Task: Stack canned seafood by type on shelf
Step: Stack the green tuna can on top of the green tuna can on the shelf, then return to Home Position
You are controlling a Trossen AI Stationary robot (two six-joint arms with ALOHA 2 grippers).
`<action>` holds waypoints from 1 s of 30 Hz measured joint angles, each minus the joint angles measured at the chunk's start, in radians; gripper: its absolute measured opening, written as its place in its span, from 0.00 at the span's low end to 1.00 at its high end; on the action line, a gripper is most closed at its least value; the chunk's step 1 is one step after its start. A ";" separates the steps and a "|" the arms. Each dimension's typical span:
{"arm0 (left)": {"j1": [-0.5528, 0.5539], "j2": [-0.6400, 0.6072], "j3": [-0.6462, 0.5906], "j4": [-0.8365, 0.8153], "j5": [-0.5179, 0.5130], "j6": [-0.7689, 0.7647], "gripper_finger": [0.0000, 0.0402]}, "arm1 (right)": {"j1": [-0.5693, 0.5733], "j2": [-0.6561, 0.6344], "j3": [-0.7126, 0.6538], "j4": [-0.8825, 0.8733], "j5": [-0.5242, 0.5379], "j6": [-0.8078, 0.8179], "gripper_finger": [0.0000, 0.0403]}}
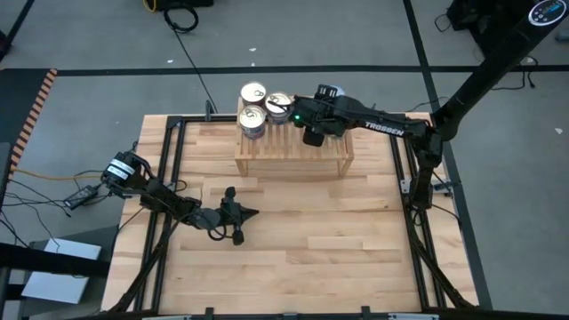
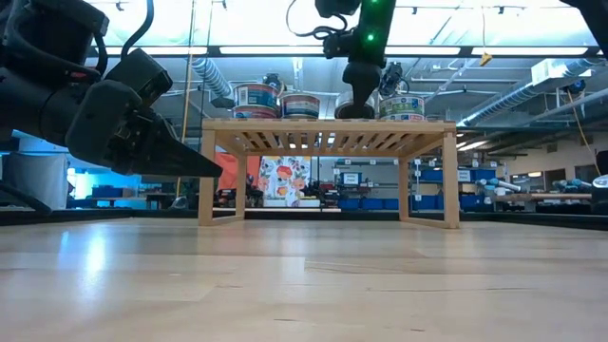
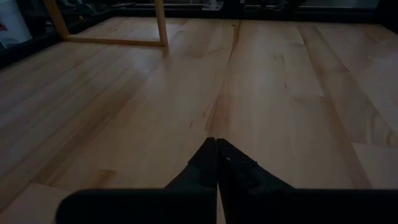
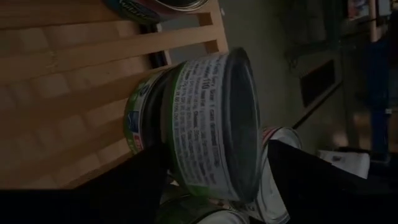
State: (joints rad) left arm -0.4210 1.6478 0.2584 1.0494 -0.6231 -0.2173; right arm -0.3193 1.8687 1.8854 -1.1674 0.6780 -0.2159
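Light wooden box-like shelf [image 1: 293, 153] with a slatted top, standing at the far middle of the plank tabletop [image 1: 338, 249]. Short round seafood tins [image 1: 253, 92] with pale tops, grouped on the shelf's far left corner; the level view shows them stacked, with another stack [image 2: 402, 106] towards the shelf's right. Right arm: dark, reaching in from the far right, stretched leftward over the shelf top, wrist turned down. Right gripper [image 1: 313, 133]: above the slats just right of the tin group, fingers apart either side of a green-labelled tin [image 4: 211, 124] that sits on another tin; whether they press it cannot be told. Left arm: folded low at the near left, forearm running rightward just above the planks. Left gripper [image 1: 249, 212]: jaws together, holding nothing, well apart from the shelf.
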 joint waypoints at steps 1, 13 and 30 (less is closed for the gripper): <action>0.000 0.000 0.000 0.000 0.000 0.000 0.01 | -0.002 0.000 0.000 -0.002 -0.001 0.000 0.70; 0.000 0.000 0.000 0.000 0.000 -0.001 0.01 | -0.040 0.000 0.000 -0.007 -0.122 0.033 0.72; 0.000 0.000 0.000 -0.001 0.000 -0.001 0.01 | 0.014 -0.031 0.000 -0.010 -0.122 -0.015 0.67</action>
State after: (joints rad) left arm -0.4212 1.6478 0.2588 1.0489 -0.6231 -0.2184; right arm -0.3055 1.8381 1.8851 -1.1775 0.5559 -0.2314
